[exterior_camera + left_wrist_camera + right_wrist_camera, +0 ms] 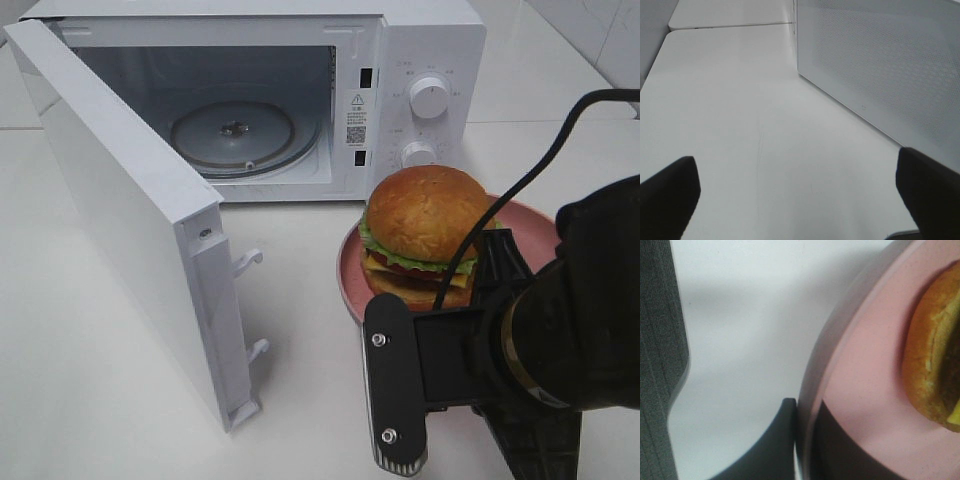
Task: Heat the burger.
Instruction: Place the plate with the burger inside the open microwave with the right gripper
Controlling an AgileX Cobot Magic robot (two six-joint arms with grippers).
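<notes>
1. Burger [425, 235]: upright on a pink plate [535, 232], held up off the worktop [100, 400] just in front of the microwave [430, 40]. Placed before the control panel and the lower knob [418, 154], outside the cavity.
2. Round in plan, so no long axis across the worktop. Stacking axis vertical, with the glossy bun dome up. Edges of lettuce, tomato, cheese and patty showing on the side turned away from the microwave.
3. Right pincer [805, 440]: closed together on the plate rim, on the side away from the microwave. One dark finger [767, 452] outside the rim, the other lying on the pink inner surface.
4. Burger between that pincer and the microwave, close to the fingers yet apart from them. Only the plate clamped; bun untouched.
5. Microwave door [120, 220] standing wide open, hinged on the side away from the control panel. Glass turntable [232, 135] in view on the cavity floor.
6. Left pincer [800, 200]: fingers [670, 197] spread wide apart, low over the worktop. Positioned beside the dotted outer face of the microwave door, on the far side of the door from the burger.
</notes>
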